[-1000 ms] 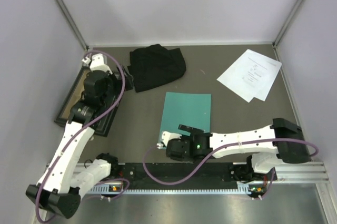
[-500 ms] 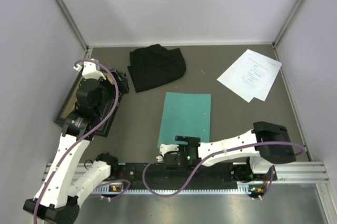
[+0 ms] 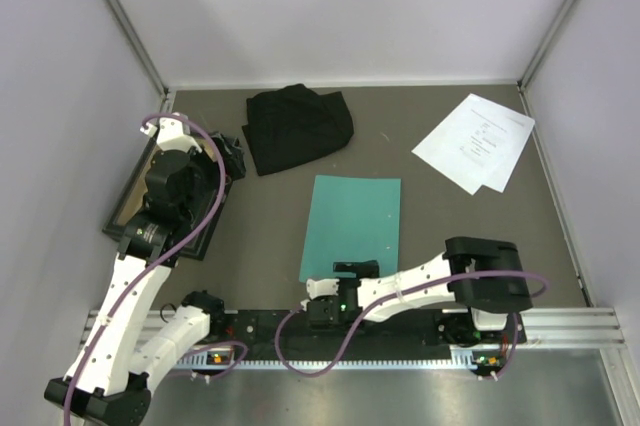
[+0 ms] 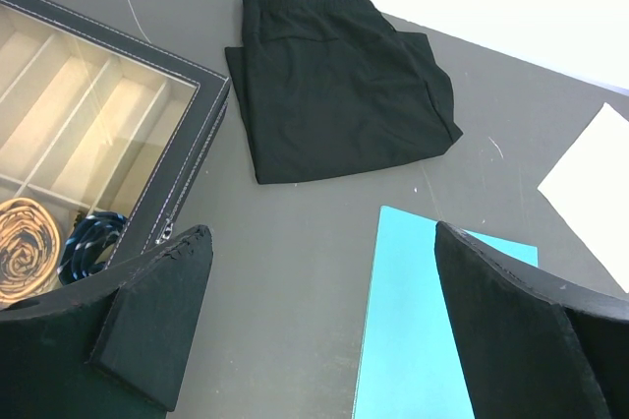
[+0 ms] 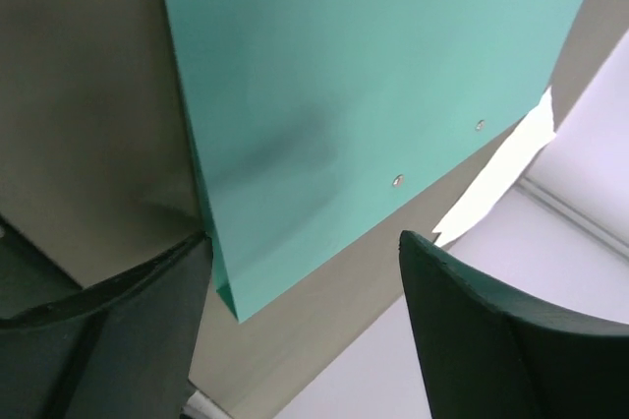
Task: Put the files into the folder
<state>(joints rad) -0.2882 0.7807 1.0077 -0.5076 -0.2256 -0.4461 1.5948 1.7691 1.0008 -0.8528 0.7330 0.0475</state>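
The teal folder [image 3: 352,226] lies shut and flat on the mat in the middle. The files, two overlapping white sheets [image 3: 478,141], lie at the far right, apart from it. My right gripper [image 3: 335,288] is low at the folder's near right corner. In the right wrist view the gripper [image 5: 305,242] is open and empty, with the folder's corner [image 5: 364,75] between the fingers and a sliver of paper [image 5: 501,168] beyond. My left gripper [image 3: 232,158] hovers open and empty at the tray's right side; its view [image 4: 321,232] shows the folder's left edge [image 4: 432,330].
A folded black cloth [image 3: 298,128] lies at the back, left of centre; it also shows in the left wrist view [image 4: 339,75]. A dark-framed compartment tray [image 4: 88,134] holding rolled items sits at the left under my left arm. Walls close in on both sides.
My right arm has lowered and turned the gripper at the folder's near right corner. My left arm swung a little left earlier and has since held still.
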